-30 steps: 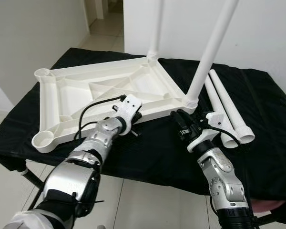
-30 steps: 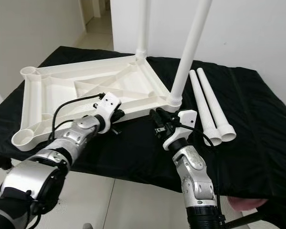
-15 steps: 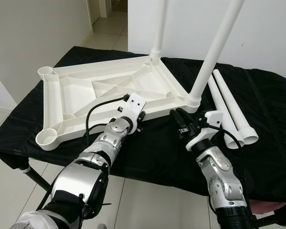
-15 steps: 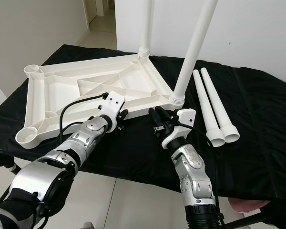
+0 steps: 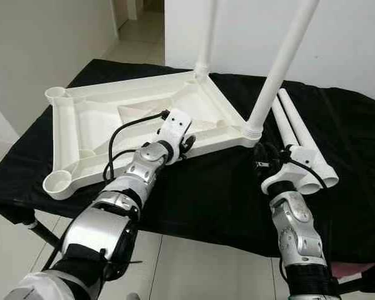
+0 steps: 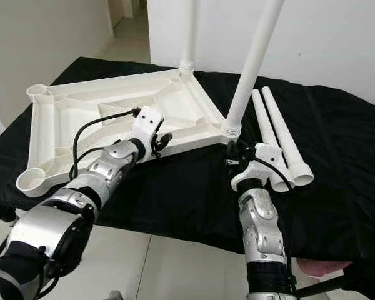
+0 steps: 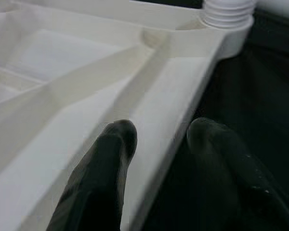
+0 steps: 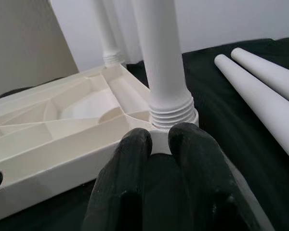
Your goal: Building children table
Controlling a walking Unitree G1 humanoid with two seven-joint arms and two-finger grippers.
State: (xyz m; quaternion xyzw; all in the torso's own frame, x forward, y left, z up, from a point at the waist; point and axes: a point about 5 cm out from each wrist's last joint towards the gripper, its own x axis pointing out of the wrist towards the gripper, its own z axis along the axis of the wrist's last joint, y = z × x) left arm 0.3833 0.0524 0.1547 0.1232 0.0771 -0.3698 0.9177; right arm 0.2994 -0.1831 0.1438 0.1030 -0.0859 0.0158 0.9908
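On the black cloth-covered bench lies the upturned white moulded-plastic children's tabletop with ribbed underside, with two long white plastic legs already standing in its far corner socket and its near right corner socket; two more white tube legs lie side by side on the cloth just beside that right corner. The left gripper straddles the tabletop's near rim, fingers parted, one inside the wall and one outside, not visibly clamped. The right gripper sits just below the threaded collar of the near right leg, its two fingers almost together and holding nothing. Judging by the two empty round sockets on the left side, the build is about half done. The next move likely calls for the right gripper to reach over to a loose leg while the left steadies the top.
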